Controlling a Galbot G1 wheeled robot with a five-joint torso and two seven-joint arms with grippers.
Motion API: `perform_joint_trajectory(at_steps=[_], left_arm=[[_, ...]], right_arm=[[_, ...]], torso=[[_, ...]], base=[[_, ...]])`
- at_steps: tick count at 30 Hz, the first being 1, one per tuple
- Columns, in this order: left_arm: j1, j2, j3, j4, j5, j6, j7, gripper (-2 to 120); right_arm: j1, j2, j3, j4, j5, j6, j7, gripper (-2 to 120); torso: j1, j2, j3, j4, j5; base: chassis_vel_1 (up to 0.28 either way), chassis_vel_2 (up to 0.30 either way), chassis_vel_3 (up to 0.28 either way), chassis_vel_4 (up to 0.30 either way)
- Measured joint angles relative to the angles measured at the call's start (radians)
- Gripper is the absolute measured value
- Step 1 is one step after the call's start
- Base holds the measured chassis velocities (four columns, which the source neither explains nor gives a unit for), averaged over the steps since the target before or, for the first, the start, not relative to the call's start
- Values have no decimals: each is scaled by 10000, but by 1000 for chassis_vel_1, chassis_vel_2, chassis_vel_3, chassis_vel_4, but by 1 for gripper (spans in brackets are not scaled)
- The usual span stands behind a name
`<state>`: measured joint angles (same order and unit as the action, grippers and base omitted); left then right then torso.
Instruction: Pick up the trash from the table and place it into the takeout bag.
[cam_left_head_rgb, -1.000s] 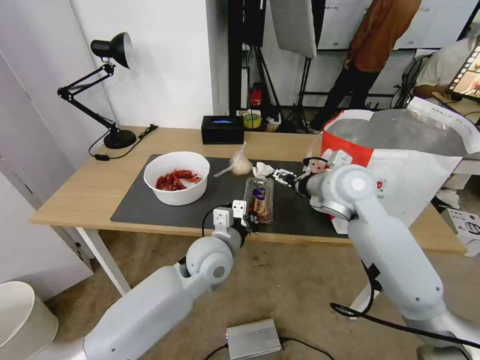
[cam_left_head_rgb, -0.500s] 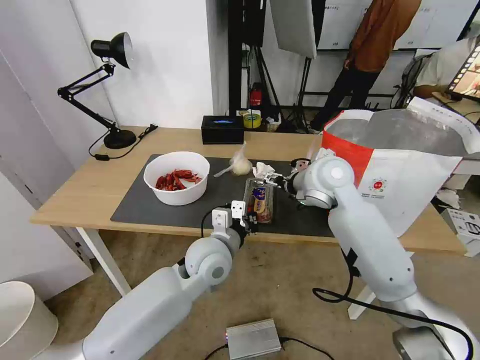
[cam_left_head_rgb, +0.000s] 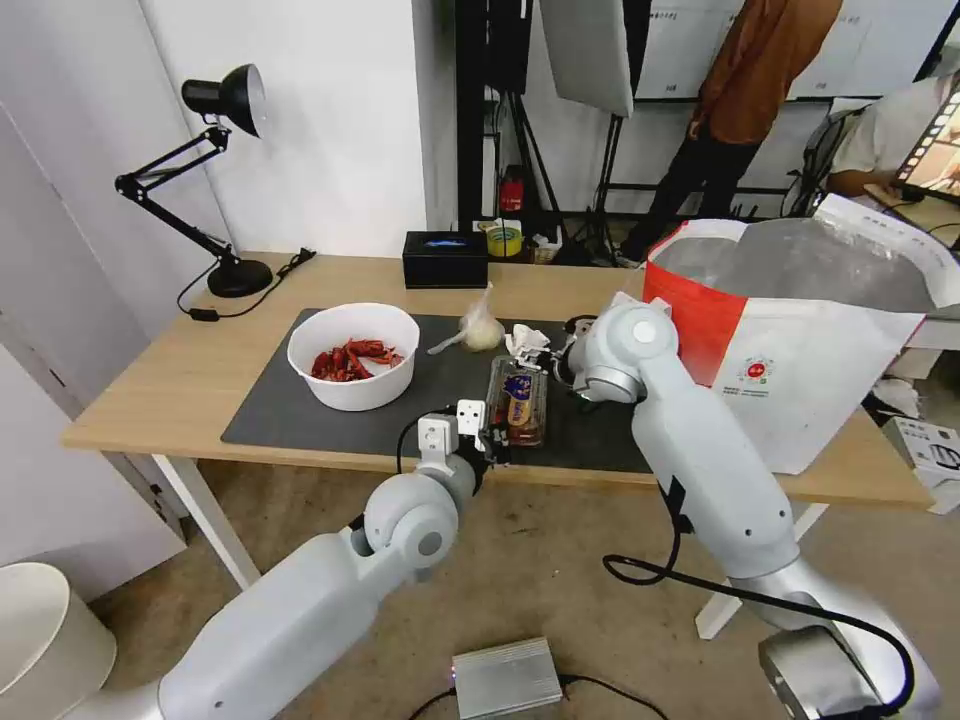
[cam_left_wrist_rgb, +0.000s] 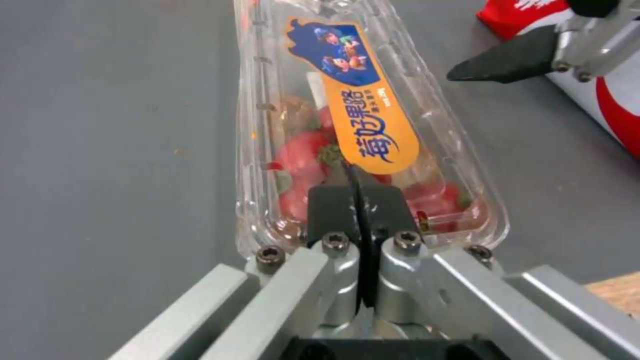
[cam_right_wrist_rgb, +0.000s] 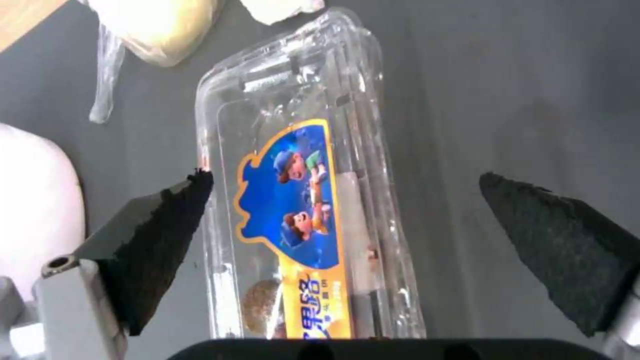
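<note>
Two claws: both at the clamshell box (cam_left_wrist_rgb: 360, 125).
Left claw (cam_left_wrist_rgb: 360, 200): closed, at its near end.
Right claw (cam_right_wrist_rgb: 347, 240): spread wide, straddling it.
Label (cam_right_wrist_rgb: 300, 220): orange-blue, cartoon figures, Chinese characters.

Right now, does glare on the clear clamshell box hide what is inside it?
Right wrist view: bright streaks on the clamshell box lid ridges, only near one end. Left wrist view: little glare, red scraps show through; the label and the shut left gripper cover more.
</note>
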<state>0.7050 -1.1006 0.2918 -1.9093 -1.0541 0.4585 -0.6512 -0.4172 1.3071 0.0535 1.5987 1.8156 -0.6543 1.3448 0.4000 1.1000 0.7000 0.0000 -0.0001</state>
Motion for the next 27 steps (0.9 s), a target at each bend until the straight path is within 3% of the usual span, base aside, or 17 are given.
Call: perform_joint_trajectory(at_steps=[27], left_arm=[[187, -19, -133, -45, 34, -42, 11, 0]], right_arm=[[136, 550, 85, -738, -271, -383, -237, 100]], torso=[[0, 0, -1, 0, 1]], base=[[0, 0, 0, 0]])
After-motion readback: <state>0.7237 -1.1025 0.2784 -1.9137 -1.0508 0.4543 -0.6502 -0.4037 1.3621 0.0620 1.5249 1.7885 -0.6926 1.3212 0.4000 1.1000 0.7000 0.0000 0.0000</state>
